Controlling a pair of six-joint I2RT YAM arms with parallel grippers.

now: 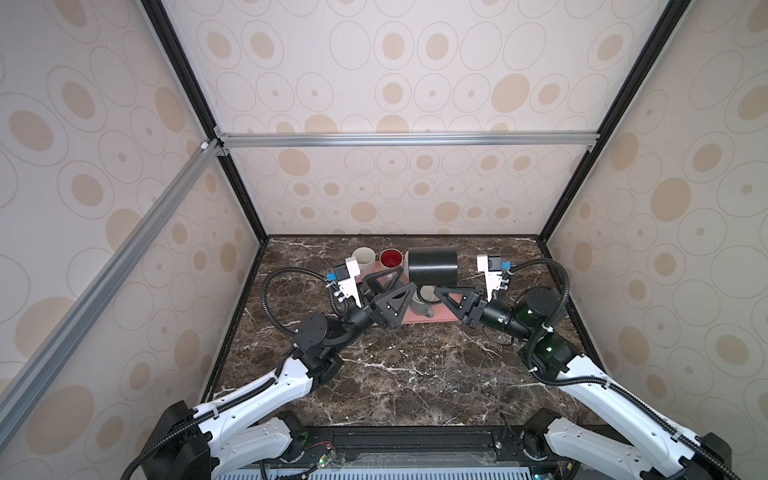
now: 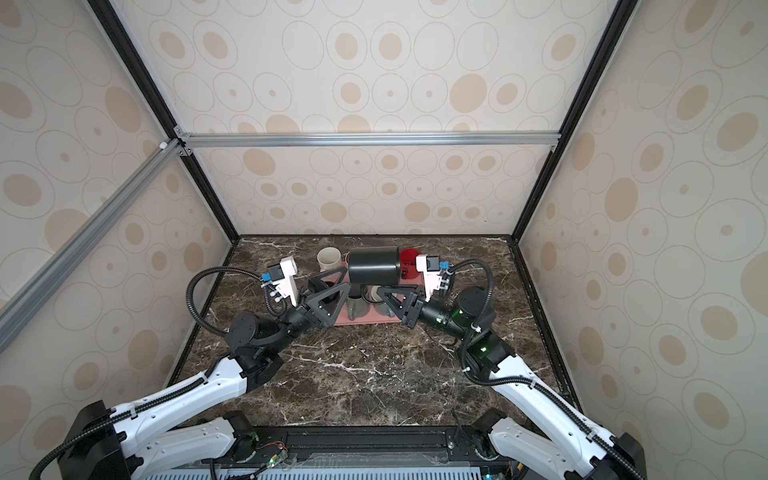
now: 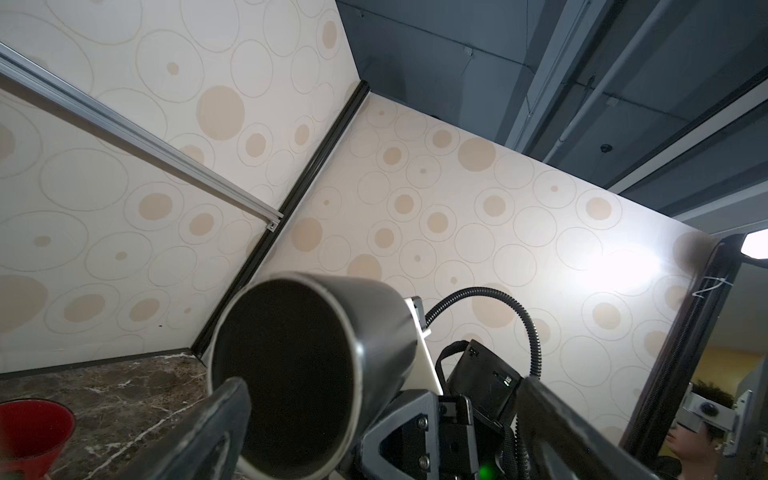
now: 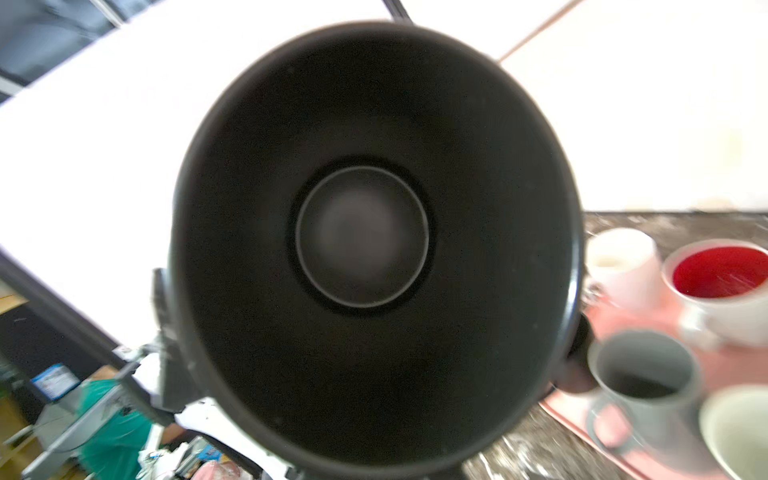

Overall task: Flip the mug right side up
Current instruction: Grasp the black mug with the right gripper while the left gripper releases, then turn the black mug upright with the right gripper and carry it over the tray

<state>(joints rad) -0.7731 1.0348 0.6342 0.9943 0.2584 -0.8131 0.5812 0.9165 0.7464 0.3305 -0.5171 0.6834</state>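
Over the worktop (image 1: 395,374), pinches the sideways mug (image 1: 433,264) in the right hand (image 1: 440,296), left hand (image 1: 405,278) splayed empty, probably for uprighting.

I sit in a cell lined with cream wallpaper (image 1: 415,62) printed with tan ovals and thin grey rings. It covers the back wall and both side walls. Black corner posts (image 1: 237,178) slant down at the left and right of both top views. A silver aluminium rail (image 1: 407,139) crosses the back wall mid-frame, and a second rail (image 1: 104,282) runs along the left wall. At the bottom lies a dark brown marble tabletop (image 1: 395,374) with white veins. My left wrist view shows a grey ceiling (image 3: 478,50) with beams beyond the wall's edge, and a bright glare (image 3: 615,262) on the paper.
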